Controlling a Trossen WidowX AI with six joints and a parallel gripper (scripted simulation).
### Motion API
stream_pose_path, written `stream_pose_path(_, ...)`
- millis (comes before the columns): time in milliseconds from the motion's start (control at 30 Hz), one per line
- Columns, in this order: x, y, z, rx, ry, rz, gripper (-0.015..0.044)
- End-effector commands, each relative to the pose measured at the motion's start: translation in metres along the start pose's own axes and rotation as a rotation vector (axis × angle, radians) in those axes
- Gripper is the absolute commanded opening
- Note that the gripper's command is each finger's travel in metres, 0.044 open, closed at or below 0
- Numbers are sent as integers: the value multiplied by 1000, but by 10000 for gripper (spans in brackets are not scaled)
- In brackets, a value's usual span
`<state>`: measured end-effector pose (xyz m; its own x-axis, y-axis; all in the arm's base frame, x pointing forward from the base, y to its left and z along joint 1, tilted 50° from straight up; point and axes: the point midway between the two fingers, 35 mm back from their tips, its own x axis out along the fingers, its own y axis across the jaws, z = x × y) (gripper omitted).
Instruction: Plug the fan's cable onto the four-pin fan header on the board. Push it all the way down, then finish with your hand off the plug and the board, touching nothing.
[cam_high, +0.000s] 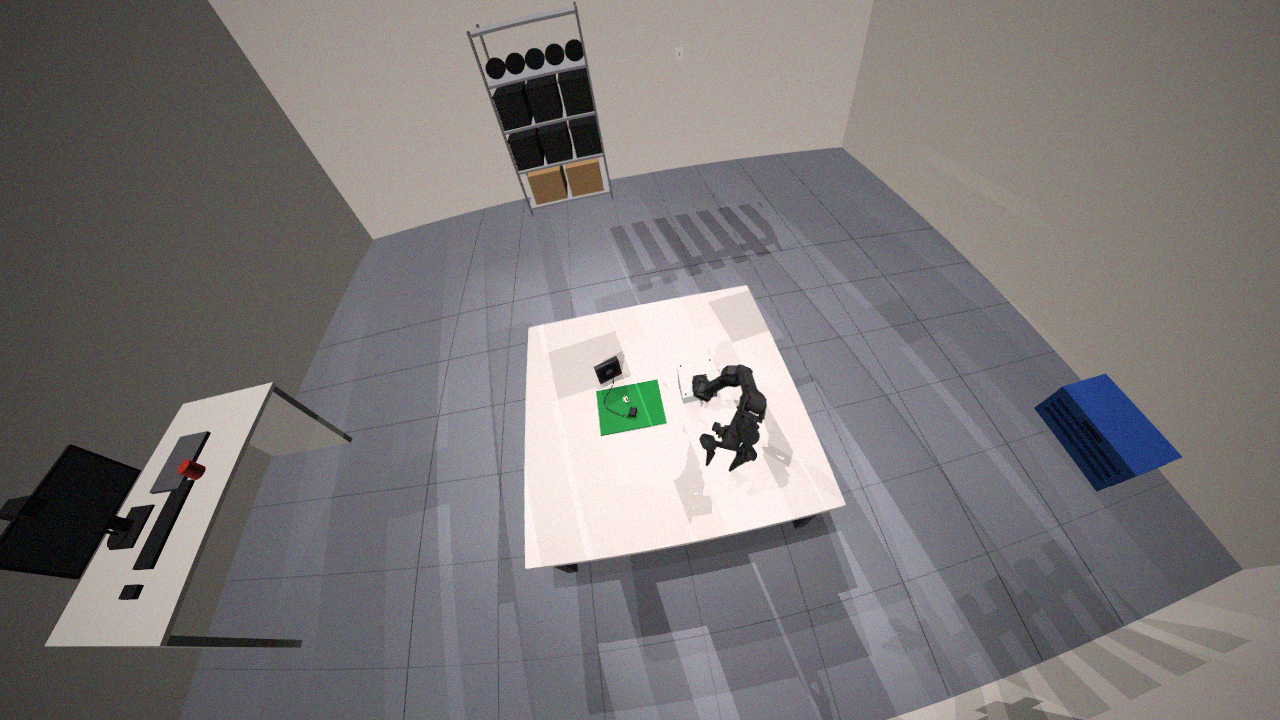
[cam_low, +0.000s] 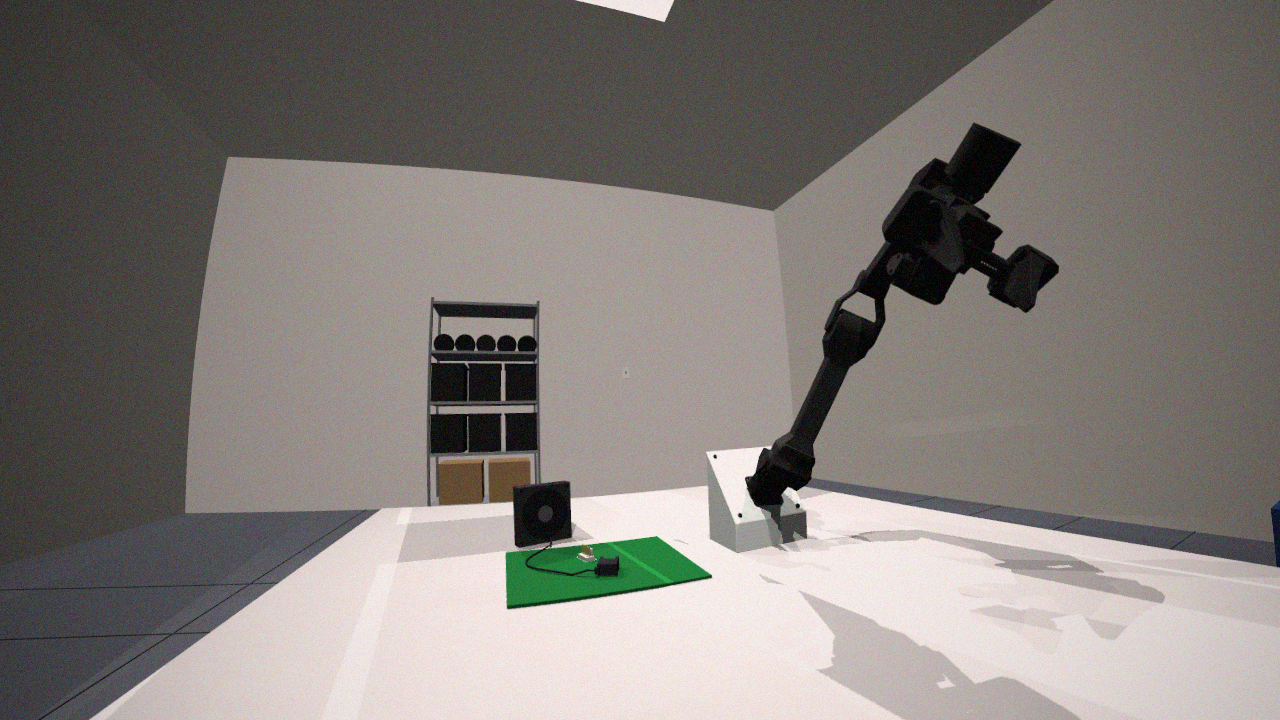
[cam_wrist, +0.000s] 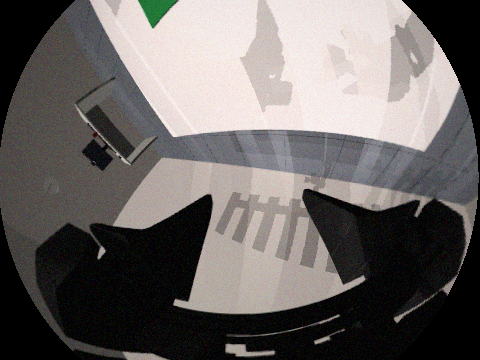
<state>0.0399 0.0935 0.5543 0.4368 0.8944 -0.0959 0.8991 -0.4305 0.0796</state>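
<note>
- Overhead, the gripper (cam_high: 723, 456) (cam_low: 1011, 219) (cam_wrist: 259, 196) is spread wide with nothing in its grasp, off to one side of the thin, flat green board (cam_high: 617, 425) (cam_low: 546, 591) (cam_wrist: 156, 12) on the pale tabletop (cam_high: 572, 492) (cam_low: 447, 644) (cam_wrist: 200, 75). The blocky black plug (cam_high: 632, 412) (cam_low: 607, 565) lies on the board, well apart from the fingers, near the small white header (cam_high: 625, 399) (cam_low: 586, 556).
- From the exterior, the gripper hangs high above the tabletop, touching nothing. The thin, curved black cable (cam_low: 550, 570) runs from the square-framed fan (cam_low: 542, 514) to the plug, which sits beside the header, not on it. A matte white, slope-faced block (cam_low: 729, 514) stands near the board.
- At the wrist, two dark, tapered fingers stand far apart with no object between them. Only a board corner shows; the plug is out of frame.
</note>
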Motion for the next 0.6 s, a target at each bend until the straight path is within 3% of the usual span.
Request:
stream_pose_path(0,0,0,0,0,0,0,426)
stream_pose_path(100,0,0,0,0,0,0,440)
stream_pose_path(400,95,29,39,-600,-262,-15,210)
stream_pose_path(567,130,55,67,-843,-394,-56,210)
